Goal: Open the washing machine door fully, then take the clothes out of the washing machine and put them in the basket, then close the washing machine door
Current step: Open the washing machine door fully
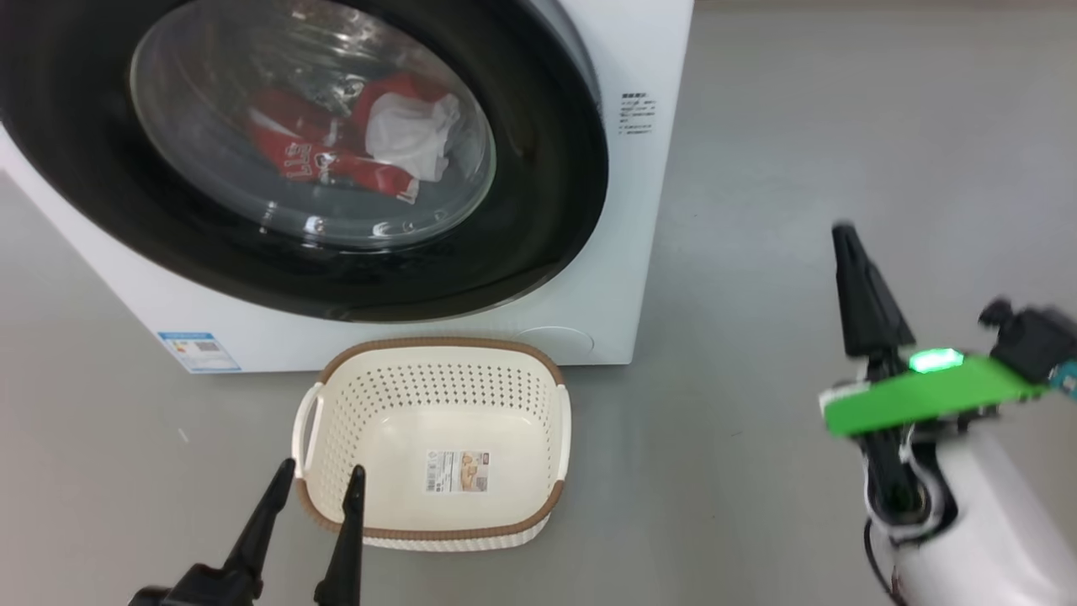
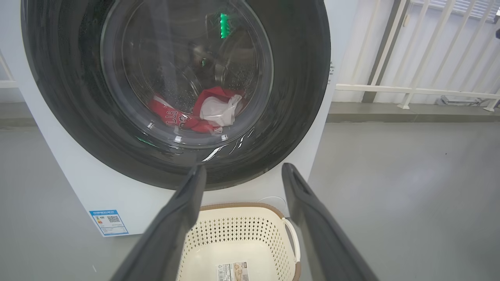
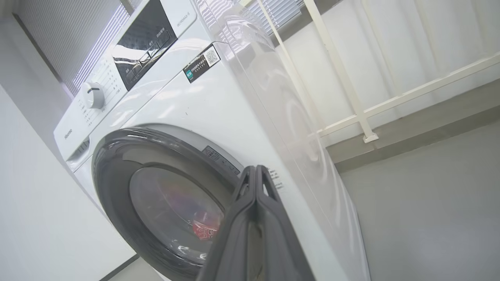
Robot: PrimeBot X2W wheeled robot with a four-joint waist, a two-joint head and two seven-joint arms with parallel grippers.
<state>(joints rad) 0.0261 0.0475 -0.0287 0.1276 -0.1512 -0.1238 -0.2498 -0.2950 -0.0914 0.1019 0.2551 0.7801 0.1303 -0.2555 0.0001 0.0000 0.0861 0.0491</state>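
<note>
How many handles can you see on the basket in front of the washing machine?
2. On the basket, the left handle is on the side near the left gripper; the right handle is on the opposite side. No more seem hidden.

Door (image 2: 297, 97) shut; clothes (image 2: 195, 113) inside; basket (image 2: 234, 238) below.

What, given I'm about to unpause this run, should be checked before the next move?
1. Large round glossy black-rimmed glass door open: shut against the big white front-loading washing machine, not ok.
2. Red and white clothes inside: seen through the door, ok.
3. Cream perforated plastic basket ready: upright on the floor before the machine, empty, ok.
4. Right hand free: shut, holding nothing, apart from the door, ok.
5. Left hand free: open, empty, ok.
6. Door's handle located: cannot tell.
</note>
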